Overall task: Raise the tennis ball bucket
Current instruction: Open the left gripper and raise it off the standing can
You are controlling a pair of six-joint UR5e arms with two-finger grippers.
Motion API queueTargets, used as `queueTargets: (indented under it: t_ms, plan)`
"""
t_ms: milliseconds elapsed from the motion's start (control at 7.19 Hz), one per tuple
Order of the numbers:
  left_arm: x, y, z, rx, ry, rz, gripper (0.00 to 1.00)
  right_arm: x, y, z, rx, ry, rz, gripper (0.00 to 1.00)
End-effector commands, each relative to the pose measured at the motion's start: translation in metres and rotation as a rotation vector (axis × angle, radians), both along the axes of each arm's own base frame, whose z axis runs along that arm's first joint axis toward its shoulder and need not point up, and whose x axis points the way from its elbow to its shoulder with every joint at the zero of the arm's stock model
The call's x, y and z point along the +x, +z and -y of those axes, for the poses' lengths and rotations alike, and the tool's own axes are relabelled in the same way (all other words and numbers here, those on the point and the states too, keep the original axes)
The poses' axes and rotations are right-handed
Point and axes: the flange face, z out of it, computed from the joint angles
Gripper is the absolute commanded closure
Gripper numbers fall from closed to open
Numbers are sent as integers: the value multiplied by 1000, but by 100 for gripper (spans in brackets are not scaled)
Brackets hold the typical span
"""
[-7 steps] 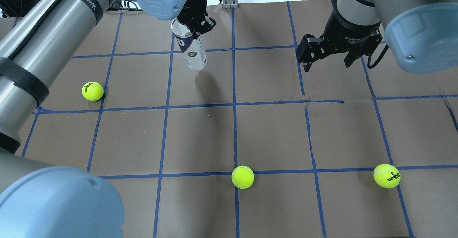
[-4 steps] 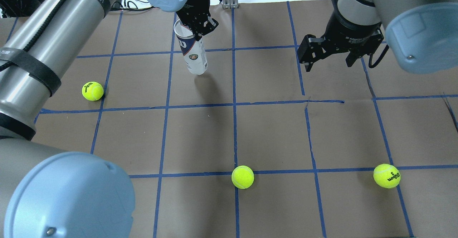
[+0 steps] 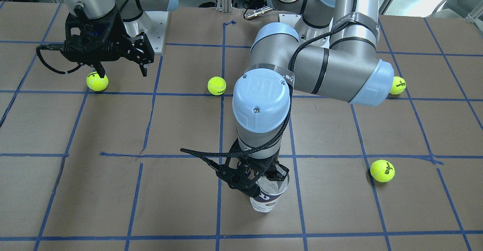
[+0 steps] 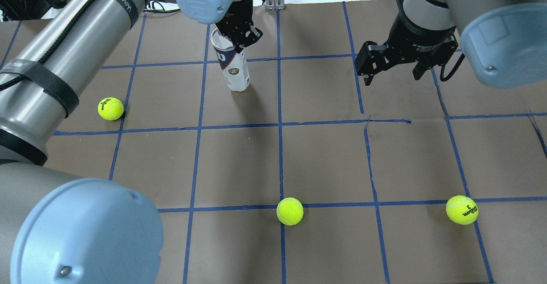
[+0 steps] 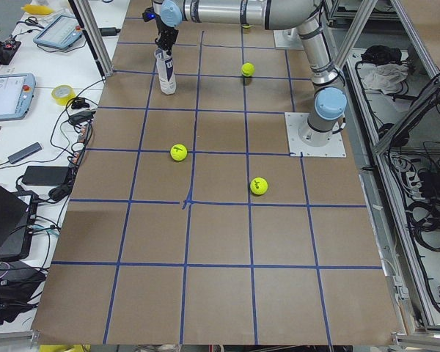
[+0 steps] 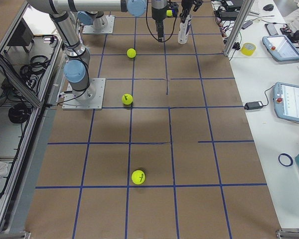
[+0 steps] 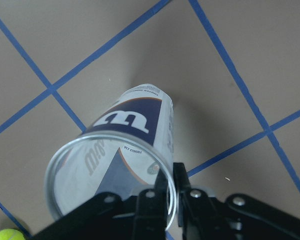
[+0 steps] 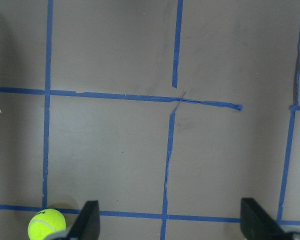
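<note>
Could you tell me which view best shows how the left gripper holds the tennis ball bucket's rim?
The left wrist-mounted view: the left gripper pinches the tennis ball bucket wall at its open rim, one finger inside. Overhead and front-facing views partly hide the grip; in side views it is tiny.

My tennis ball bucket (image 7: 135, 130) is clear plastic, smooth and glossy, with a thin shiny rim and a printed white and navy label of duller sheen. My left gripper (image 7: 171, 182) is hard and matt black, dotted with small bright screw heads. My right gripper (image 4: 391, 79) has the same dull black finish. My arm tubes (image 4: 85, 32) are silvery metal with a soft satin sheen, and the joint caps (image 3: 260, 100) are smooth pale blue plastic. A black cloth strap (image 4: 42, 85) wraps my left arm, and a braided black cable (image 3: 200, 153) runs to its wrist. The table (image 4: 324, 160) wears matt brown paper, lined with blue tape (image 4: 280, 164) that is wrinkled in places. The tennis balls (image 4: 289, 211) are fuzzy yellow-green felt.
</note>
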Motion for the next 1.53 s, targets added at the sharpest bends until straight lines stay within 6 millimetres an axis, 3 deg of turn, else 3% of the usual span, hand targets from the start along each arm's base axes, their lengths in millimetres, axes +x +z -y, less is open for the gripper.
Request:
queueTargets:
  t_ms: [0, 417, 695, 1252, 1391]
  plan:
    - [2, -4, -7, -41, 0, -7, 2, 1, 0, 0, 1, 2, 0, 0]
    - [2, 15, -10, -66, 0, -20, 0, 0, 1, 0, -2, 0, -1, 0]
    - [6, 64, -26, -130, -1, -29, 0, 0, 0, 0, 1, 0, -3, 0]
    - [21, 158, -93, -244, 5, -64, 0, 1, 0, 0, 1, 2, 2, 0]
    - [26, 163, -111, -250, 65, -76, 0, 1, 0, 0, 1, 2, 2, 0]
